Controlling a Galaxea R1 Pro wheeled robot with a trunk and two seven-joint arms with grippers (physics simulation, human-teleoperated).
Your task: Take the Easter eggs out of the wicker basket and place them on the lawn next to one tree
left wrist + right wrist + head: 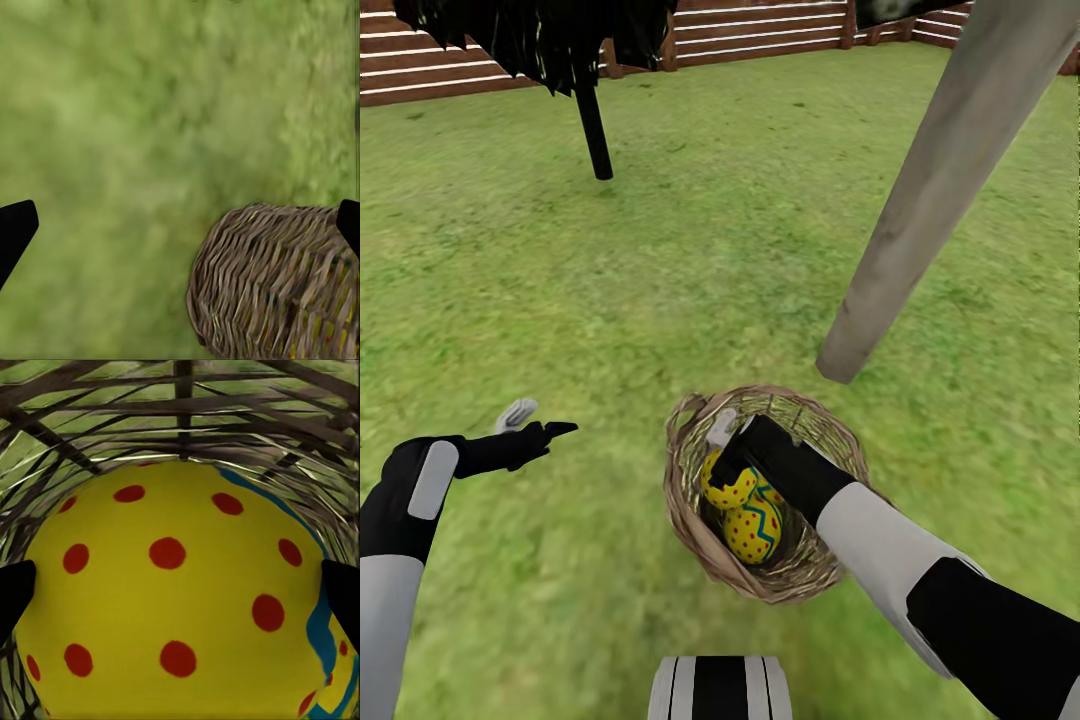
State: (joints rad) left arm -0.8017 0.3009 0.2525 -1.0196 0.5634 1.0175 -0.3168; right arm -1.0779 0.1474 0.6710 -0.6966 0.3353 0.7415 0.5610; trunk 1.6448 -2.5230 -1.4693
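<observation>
Eggs in wicker basket: yellow, red dots, blue zigzag. R gripper inside basket, fingers astride top egg, contact unclear. L gripper beside basket, released.

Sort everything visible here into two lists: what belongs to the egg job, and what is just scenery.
Part of the job:
- Easter eggs in the basket
- wicker basket
- lawn
- pale leaning tree trunk
- right gripper, fingers either side of an egg
- left gripper, over grass

Just scenery:
- black-trunked tree
- wooden fence
</observation>
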